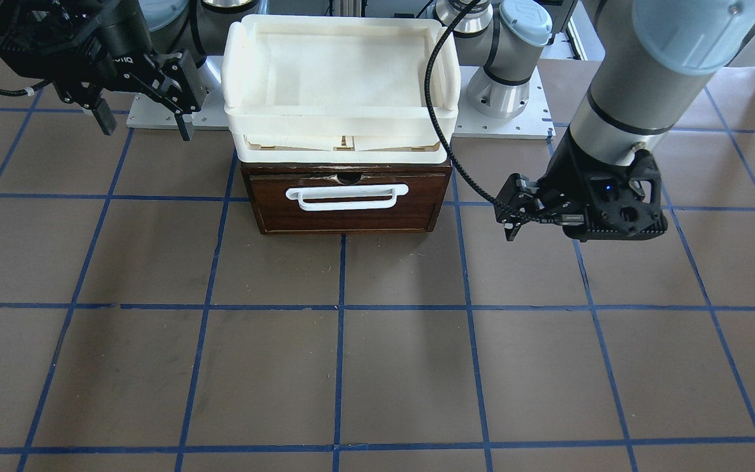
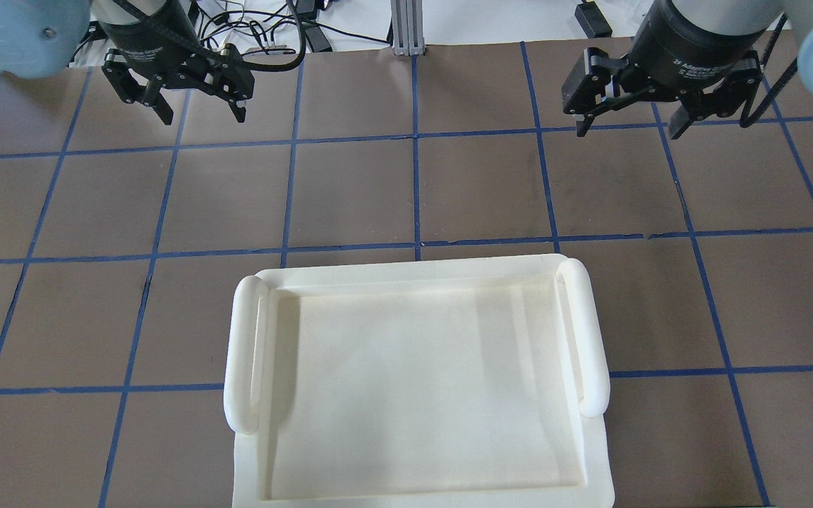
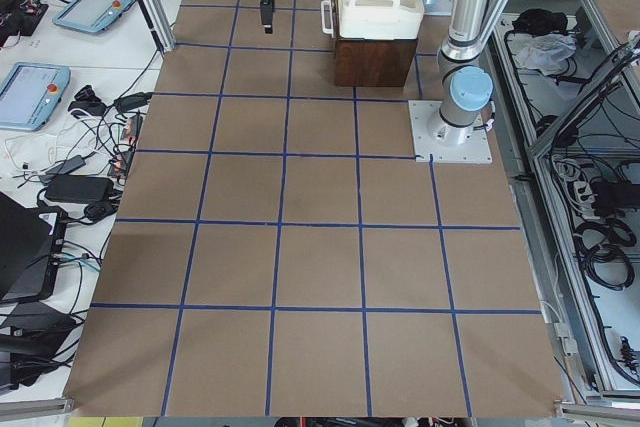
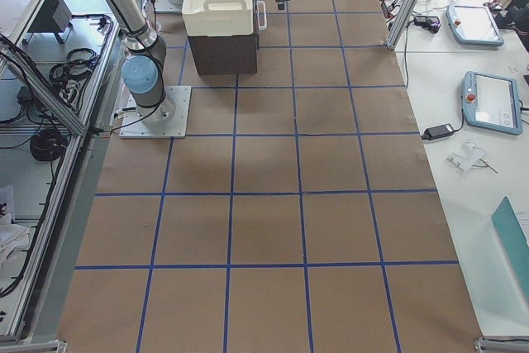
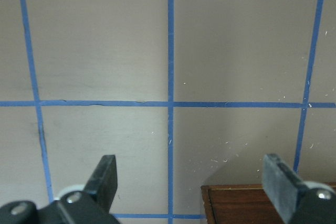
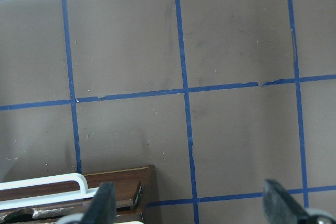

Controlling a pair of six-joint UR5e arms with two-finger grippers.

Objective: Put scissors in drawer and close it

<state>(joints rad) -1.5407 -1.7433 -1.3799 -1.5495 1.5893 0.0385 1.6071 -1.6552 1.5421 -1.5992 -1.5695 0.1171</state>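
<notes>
The drawer (image 1: 351, 219), dark brown with a white bar handle (image 1: 347, 196), looks pushed in flush with its wooden box. The scissors show in no view. My left gripper (image 2: 202, 113) is open and empty; it hovers over the bare table beside the box, whose corner (image 5: 262, 205) shows in the left wrist view, below the open fingers (image 5: 107, 174). My right gripper (image 2: 629, 130) is open and empty on the other side of the box; the right wrist view shows the drawer front (image 6: 121, 184) at its lower left.
A cream-white plastic tray (image 2: 244, 353) sits on top of the wooden box (image 3: 374, 62) and hides it from overhead. The brown table has a blue tape grid. The arm bases (image 1: 505, 85) stand behind the box.
</notes>
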